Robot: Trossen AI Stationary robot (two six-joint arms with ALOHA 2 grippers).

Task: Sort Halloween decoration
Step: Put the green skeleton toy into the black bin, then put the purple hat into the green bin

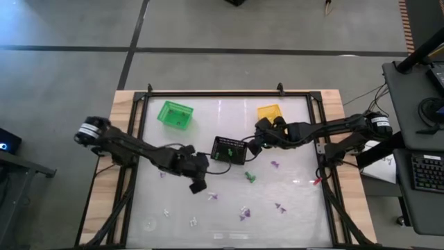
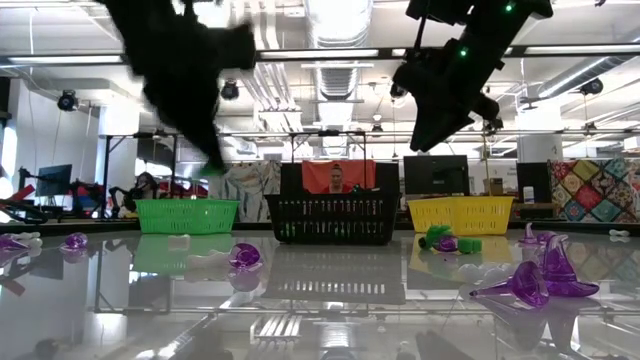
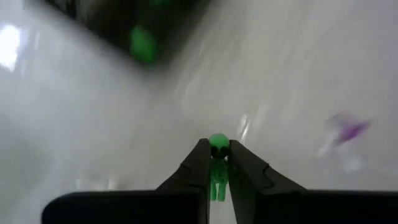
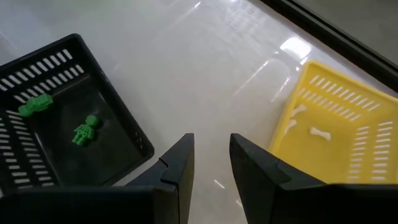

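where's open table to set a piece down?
Free: the strip between green basket and yellow basket, behind the black basket; also the patch between yellow basket and right frame rail. Crowded: the front, strewn with purple and white trinkets.

A green basket (image 1: 175, 114), a black basket (image 1: 229, 148) and a yellow basket (image 1: 269, 112) stand on the glossy white bench (image 1: 291, 208), the black one between the two pincers, the yellow one just beyond the right pincer, the green one apart.

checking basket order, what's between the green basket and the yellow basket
The black basket sits between the green basket and the yellow basket, clearest in the low view.
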